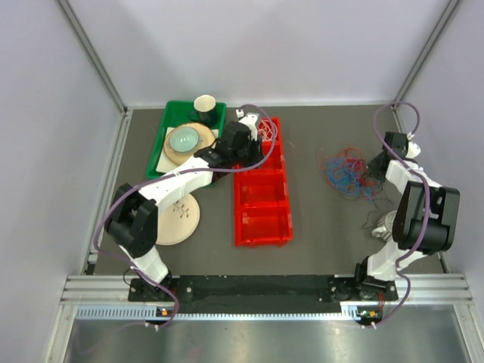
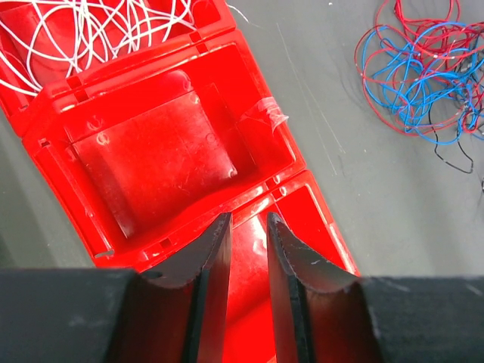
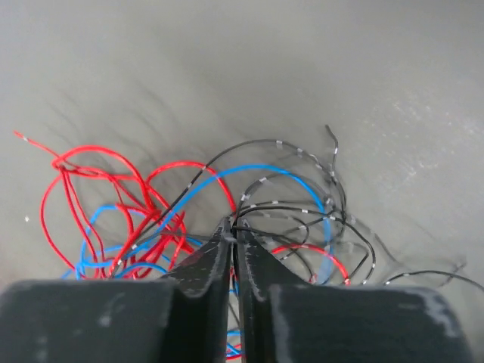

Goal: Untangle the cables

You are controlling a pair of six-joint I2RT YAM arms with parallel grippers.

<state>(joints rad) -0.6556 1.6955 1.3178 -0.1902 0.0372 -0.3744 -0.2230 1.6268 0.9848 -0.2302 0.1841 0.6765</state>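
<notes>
A loose tangle of cables point(image 1: 346, 172), hair-thin wires in red, blue and black, lies on the dark bench point(image 1: 318, 219) at about 3 o'clock from its middle. The loops overlap and cross in many places, and stray ends stick out at the edges.

The right tool point(image 3: 233, 227) is down at the tangle's 3 o'clock edge. Its jaws are clenched together, and they appear to nip a black strand point(image 3: 276, 142) right at the tips. From the wrist, red loops spread toward 9 o'clock and black ones toward 3 o'clock.

These wires look very light and limp, yet springy enough to hold their curl. A tug on one would likely drag the whole bunch, since nothing weighs it down. They are thin and smooth, so a pinch must be full and square or the strand may slip out. A free end or an outer loop seems the best place to grip, not the dense middle.

A long red bin point(image 2: 151, 151) sits at the bench's centre. White strands point(image 2: 91, 30) fill its 12 o'clock compartment. The left tool point(image 2: 248, 218) hangs over the bin, its jaws slightly parted and holding nothing.
</notes>
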